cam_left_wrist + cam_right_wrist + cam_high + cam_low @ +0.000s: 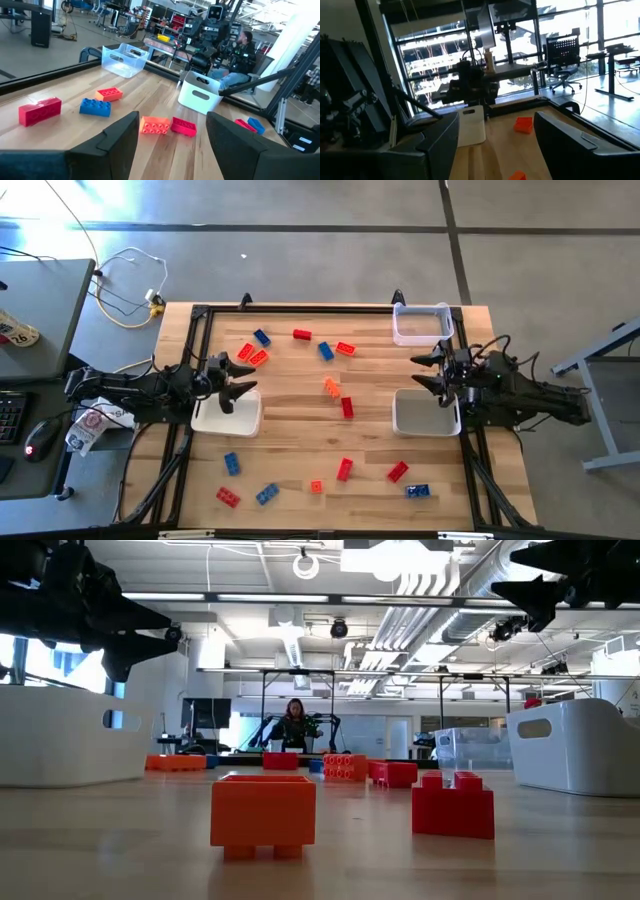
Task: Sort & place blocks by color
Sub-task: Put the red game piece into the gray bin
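Observation:
Red, orange and blue blocks lie scattered flat on the wooden table: a far group around a red one (252,355), an orange one (332,387) mid-table, and a near row including a blue one (231,463). My left gripper (243,378) hovers open at the left edge above a white tray (240,420). It points level across the table, with an orange block (154,125) and a red block (183,126) ahead of its fingers. My right gripper (417,372) hovers open at the right edge above another white tray (420,418), and is raised high in the low view (535,595).
A clear tray (420,323) stands at the far right corner. A black frame rail (300,308) runs round the table. In the low view an orange block (263,812) and a red block (453,805) sit close to the near edge. A person (295,725) sits far behind the table.

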Controlling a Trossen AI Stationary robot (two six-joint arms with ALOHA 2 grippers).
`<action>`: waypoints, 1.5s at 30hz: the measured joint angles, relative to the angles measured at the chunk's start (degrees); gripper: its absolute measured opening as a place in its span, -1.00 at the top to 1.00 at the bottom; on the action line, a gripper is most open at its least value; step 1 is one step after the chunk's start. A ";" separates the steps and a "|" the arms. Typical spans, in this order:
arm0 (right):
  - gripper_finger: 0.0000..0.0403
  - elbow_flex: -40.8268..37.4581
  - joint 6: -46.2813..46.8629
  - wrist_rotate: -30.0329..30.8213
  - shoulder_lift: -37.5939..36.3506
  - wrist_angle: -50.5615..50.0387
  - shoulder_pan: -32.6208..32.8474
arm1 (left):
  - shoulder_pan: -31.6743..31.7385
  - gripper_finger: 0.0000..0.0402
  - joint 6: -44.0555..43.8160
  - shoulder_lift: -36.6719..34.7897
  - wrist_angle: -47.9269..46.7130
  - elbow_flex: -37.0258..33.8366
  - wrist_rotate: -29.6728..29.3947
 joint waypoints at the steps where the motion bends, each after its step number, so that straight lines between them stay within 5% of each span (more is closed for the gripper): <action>1: -0.21 1.14 -0.28 -0.44 1.34 -1.37 0.00 | 0.00 -0.10 -0.01 0.00 0.00 0.00 0.45; 14: -0.21 16.15 0.09 -6.26 20.29 -15.70 5.29 | -0.01 -0.10 -0.01 0.00 -0.08 0.00 1.00; 31: -0.21 34.80 3.69 3.48 43.57 -34.17 28.92 | 0.00 -0.10 -0.01 0.00 -0.46 0.00 0.89; 45: -0.21 35.80 7.65 9.51 58.69 -35.91 45.67 | -0.02 -0.10 -1.52 0.00 -0.46 0.00 0.89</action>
